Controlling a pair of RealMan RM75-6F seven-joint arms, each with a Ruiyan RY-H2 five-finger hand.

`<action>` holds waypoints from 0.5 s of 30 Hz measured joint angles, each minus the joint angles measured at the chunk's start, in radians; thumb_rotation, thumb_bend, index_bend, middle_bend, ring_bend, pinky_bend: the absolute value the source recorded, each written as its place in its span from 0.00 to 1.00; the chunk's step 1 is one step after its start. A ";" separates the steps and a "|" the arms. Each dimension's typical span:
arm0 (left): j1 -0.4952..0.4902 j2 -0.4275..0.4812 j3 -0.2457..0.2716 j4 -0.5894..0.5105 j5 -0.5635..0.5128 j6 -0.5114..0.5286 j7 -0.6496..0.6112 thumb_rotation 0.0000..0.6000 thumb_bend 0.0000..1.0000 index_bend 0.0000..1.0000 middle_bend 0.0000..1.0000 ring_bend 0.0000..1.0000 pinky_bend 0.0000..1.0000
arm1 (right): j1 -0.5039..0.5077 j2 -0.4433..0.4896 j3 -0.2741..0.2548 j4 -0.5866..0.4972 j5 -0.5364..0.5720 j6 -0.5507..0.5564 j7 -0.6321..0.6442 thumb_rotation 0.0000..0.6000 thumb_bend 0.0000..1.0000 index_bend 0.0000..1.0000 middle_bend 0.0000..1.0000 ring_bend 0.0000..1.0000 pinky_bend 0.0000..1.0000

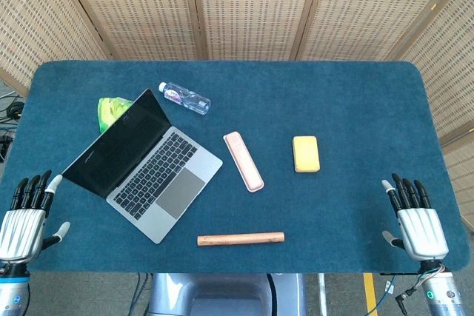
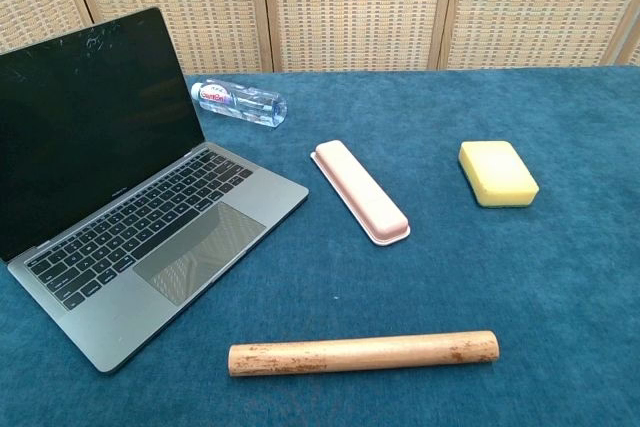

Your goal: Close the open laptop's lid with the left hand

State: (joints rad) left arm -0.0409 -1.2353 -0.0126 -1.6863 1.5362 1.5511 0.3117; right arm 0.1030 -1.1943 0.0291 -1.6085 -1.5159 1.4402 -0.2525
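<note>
A grey laptop (image 1: pixel 159 179) stands open on the left part of the blue table, its dark screen (image 1: pixel 118 142) raised and facing right; the chest view shows the screen (image 2: pixel 90 117) and keyboard (image 2: pixel 140 217) up close. My left hand (image 1: pixel 24 223) hovers open at the table's front left corner, fingers spread, close to the laptop's screen. At the front right corner my right hand (image 1: pixel 416 220) is open too and holds nothing. Neither hand appears in the chest view.
A clear water bottle (image 1: pixel 185 98) lies behind the laptop, next to a green bag (image 1: pixel 111 109). A pink case (image 1: pixel 244 160), a yellow sponge (image 1: pixel 306 153) and a wooden rod (image 1: pixel 241 239) lie mid-table. A wicker screen stands behind the table.
</note>
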 measured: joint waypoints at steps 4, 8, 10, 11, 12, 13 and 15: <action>0.000 0.000 -0.001 0.000 0.004 0.002 -0.005 1.00 0.26 0.00 0.00 0.00 0.00 | 0.000 0.000 0.001 -0.001 0.003 -0.002 -0.001 1.00 0.10 0.00 0.00 0.00 0.00; 0.000 0.001 0.000 0.002 0.004 -0.001 -0.008 1.00 0.26 0.00 0.00 0.00 0.00 | -0.001 -0.001 0.002 -0.002 0.004 0.000 -0.003 1.00 0.10 0.00 0.00 0.00 0.00; -0.001 0.001 0.000 0.002 0.004 -0.003 -0.011 1.00 0.26 0.00 0.00 0.00 0.00 | 0.001 -0.001 0.002 -0.002 0.005 -0.003 -0.004 1.00 0.10 0.00 0.00 0.00 0.00; -0.002 0.002 0.000 0.002 0.004 -0.004 -0.012 1.00 0.26 0.00 0.00 0.00 0.00 | 0.002 -0.002 0.002 -0.002 0.006 -0.006 -0.006 1.00 0.10 0.00 0.00 0.00 0.00; -0.002 0.002 0.000 0.002 0.003 -0.005 -0.012 1.00 0.26 0.00 0.00 0.00 0.00 | 0.002 -0.003 0.003 -0.001 0.006 -0.007 -0.007 1.00 0.10 0.00 0.00 0.00 0.00; -0.002 0.002 0.000 0.002 0.003 -0.006 -0.011 1.00 0.26 0.00 0.00 0.00 0.00 | 0.003 -0.003 0.003 0.000 0.007 -0.008 -0.007 1.00 0.10 0.00 0.00 0.00 0.00; -0.003 0.001 -0.001 -0.001 0.003 -0.007 -0.009 1.00 0.26 0.00 0.00 0.00 0.00 | 0.004 -0.004 0.003 0.002 0.010 -0.012 -0.007 1.00 0.10 0.00 0.00 0.00 0.00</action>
State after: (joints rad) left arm -0.0437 -1.2341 -0.0133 -1.6870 1.5392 1.5446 0.3027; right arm 0.1069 -1.1982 0.0318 -1.6067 -1.5057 1.4282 -0.2598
